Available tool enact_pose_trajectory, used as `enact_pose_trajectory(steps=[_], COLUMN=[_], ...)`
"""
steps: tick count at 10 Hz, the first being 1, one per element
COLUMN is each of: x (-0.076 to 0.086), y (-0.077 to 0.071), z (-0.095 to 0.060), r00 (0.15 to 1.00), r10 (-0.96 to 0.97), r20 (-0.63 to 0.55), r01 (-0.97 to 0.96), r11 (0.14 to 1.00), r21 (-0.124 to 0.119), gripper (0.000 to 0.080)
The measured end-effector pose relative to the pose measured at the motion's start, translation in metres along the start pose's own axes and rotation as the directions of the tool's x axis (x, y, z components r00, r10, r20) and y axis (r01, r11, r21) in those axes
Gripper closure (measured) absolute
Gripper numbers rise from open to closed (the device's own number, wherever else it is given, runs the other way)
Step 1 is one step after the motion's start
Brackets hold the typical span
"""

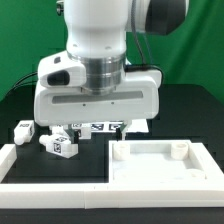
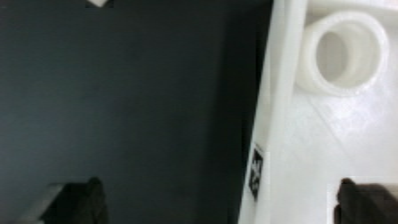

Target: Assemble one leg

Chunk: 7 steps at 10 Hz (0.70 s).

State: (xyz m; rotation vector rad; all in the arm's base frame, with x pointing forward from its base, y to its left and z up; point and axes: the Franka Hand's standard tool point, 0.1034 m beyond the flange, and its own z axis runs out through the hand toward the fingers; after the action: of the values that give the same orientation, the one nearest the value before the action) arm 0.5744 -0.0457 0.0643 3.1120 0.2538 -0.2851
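Small white legs with black-and-white tags lie on the black table: one at the exterior view's left (image 1: 22, 129), one nearer the middle (image 1: 62, 143), and more partly hidden behind the hand (image 1: 97, 127). My gripper (image 1: 98, 124) hangs low to the right of that group. In the wrist view the gripper (image 2: 222, 203) is open wide and empty. One dark fingertip (image 2: 75, 205) is over the black table and the other (image 2: 370, 200) over the large white square panel (image 2: 329, 130). The panel's tagged edge runs between them. No leg lies between the fingers.
The large white square panel (image 1: 160, 165) lies at the exterior view's right, with a round socket (image 1: 180, 148) in its corner, also in the wrist view (image 2: 347, 55). A thick white L-shaped wall (image 1: 40, 168) runs along the front left. A green backdrop stands behind.
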Motion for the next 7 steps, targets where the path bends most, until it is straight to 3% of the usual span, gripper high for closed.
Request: enact_pose_trajectory(steps=[1, 5, 6, 7], x=[-0.0016, -0.0027, -0.0031, -0.0068], y=[0.0018, 0.0033, 0.0045, 0.0074], z=[-0.0028, 0.0005, 0.0017, 0.0052], r00=[0.997, 0.999, 0.997, 0.985], r10=[-0.077, -0.048, -0.079, -0.175], r20=[-0.006, -0.025, -0.023, -0.005], r01=[0.076, 0.047, 0.077, 0.174], r11=[0.997, 0.998, 0.996, 0.98], r21=[-0.026, -0.032, -0.049, -0.094], gripper=[0.0156, 0.015, 0.015, 0.015])
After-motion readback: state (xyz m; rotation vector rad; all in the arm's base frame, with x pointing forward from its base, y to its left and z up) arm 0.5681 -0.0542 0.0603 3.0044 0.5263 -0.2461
